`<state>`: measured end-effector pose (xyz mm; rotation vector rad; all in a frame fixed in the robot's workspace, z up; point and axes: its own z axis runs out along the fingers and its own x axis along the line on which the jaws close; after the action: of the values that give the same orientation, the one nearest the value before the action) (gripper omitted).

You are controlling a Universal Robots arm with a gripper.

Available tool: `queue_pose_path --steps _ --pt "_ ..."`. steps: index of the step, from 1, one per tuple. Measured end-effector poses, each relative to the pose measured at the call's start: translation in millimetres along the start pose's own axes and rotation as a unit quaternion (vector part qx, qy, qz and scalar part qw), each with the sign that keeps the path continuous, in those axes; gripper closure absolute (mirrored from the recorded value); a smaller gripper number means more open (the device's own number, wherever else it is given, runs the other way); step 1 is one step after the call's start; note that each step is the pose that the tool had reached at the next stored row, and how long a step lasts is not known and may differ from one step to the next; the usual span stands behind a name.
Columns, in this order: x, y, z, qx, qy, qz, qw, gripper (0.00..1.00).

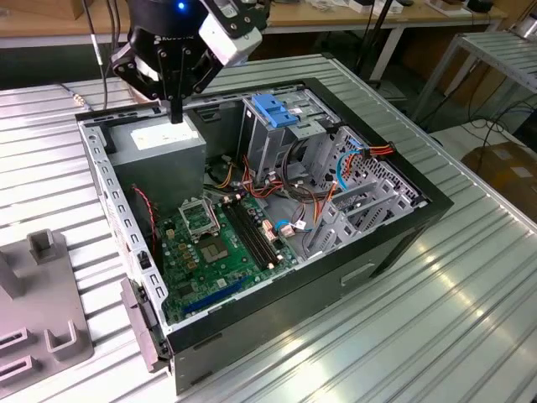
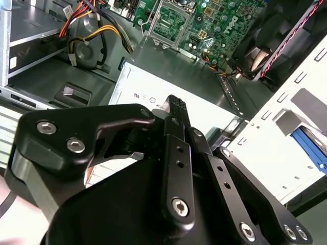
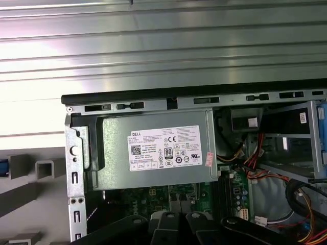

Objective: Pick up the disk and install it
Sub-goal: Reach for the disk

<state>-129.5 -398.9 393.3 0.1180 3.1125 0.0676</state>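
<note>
My claw (image 1: 176,111) hangs with its fingers pressed together and nothing between them, just above the power supply (image 1: 159,138) in a corner of the open computer case (image 1: 403,227) on the table (image 1: 436,319). The disk (image 2: 309,145), judging by a strip of blue in the second wrist view, lies outside the case, just beyond the wall beside the power supply. It should be stiff, rather heavy and sensitive to knocks, so I'd pinch it across its two long edges, not the flat label face.
</note>
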Motion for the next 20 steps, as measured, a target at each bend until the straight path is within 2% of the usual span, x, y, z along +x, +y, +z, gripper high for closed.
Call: queue_pose_path --steps 20 --pt "8.0 -0.6 -0.2 0.0 0.0 0.0 1.0 0.9"
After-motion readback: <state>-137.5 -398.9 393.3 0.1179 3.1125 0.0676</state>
